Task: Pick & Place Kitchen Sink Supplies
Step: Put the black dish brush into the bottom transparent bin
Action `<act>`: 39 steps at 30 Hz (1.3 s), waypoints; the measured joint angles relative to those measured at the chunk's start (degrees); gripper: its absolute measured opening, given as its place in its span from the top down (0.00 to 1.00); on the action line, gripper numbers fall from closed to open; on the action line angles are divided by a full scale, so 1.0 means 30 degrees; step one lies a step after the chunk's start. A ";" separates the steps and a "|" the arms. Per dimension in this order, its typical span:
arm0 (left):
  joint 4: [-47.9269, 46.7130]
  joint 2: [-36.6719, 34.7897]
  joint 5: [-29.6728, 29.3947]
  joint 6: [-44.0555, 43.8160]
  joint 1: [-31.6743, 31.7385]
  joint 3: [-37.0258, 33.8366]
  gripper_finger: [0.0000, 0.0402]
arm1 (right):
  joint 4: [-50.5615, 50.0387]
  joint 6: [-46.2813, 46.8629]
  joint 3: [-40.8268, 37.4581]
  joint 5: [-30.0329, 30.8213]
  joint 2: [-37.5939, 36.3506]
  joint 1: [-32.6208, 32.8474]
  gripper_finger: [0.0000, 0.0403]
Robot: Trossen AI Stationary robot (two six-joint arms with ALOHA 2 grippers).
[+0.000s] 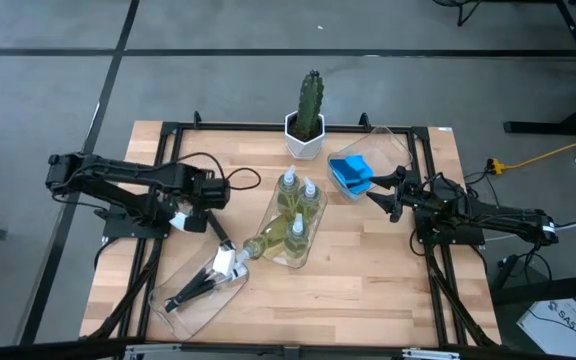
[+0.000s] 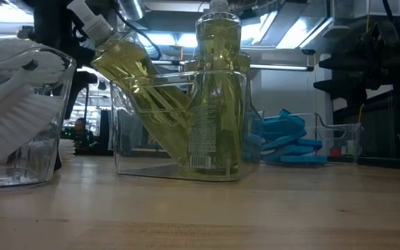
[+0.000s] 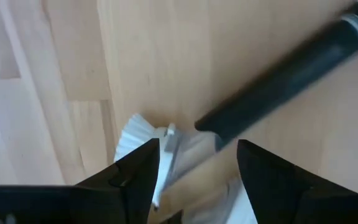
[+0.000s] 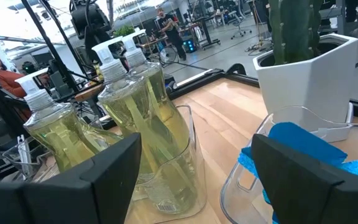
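A pale wooden worktop (image 1: 368,280) sits inside a black frame on a grey floor, and a green cactus (image 1: 311,100) in a white pot stands at its far edge. Three clear trays on it sort the supplies. The middle tray (image 1: 311,235) holds bottles (image 1: 296,200) of pale yellow-green liquid, several upright, and one bottle (image 1: 266,243) leans out over the tray's edge toward my left side. The tray (image 1: 393,150) near the cactus holds the blue sponges (image 1: 350,173). The near left tray (image 1: 190,310) holds the black-handled brushes (image 1: 208,280) with their white heads. My left fingers (image 3: 197,165) hover spread apart right above a brush (image 3: 278,81), gripping nothing. My right fingers (image 4: 194,171) are also spread and empty, waiting high beside the sponge tray and facing the bottles. I see no supply lying loose on the bare wood, so I judge the sorting nearly finished. The leaning bottle may need straightening, and the brush under my left fingers looks just set down.
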 joint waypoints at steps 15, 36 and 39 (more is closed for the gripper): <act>-0.0381 0.1748 0.1265 0.4391 0.2763 0.0061 0.50 | 0.0000 0.0000 0.0000 0.0001 0.0000 0.0002 0.25; 0.1294 0.4641 0.2170 0.5482 0.2310 -0.0886 0.49 | 0.0000 0.0000 0.0000 0.0007 -0.0001 0.0002 0.25; 0.1382 0.4656 0.2221 0.5485 0.2521 -0.0903 0.49 | 0.0000 0.0000 0.0000 0.0000 -0.0007 -0.0005 0.25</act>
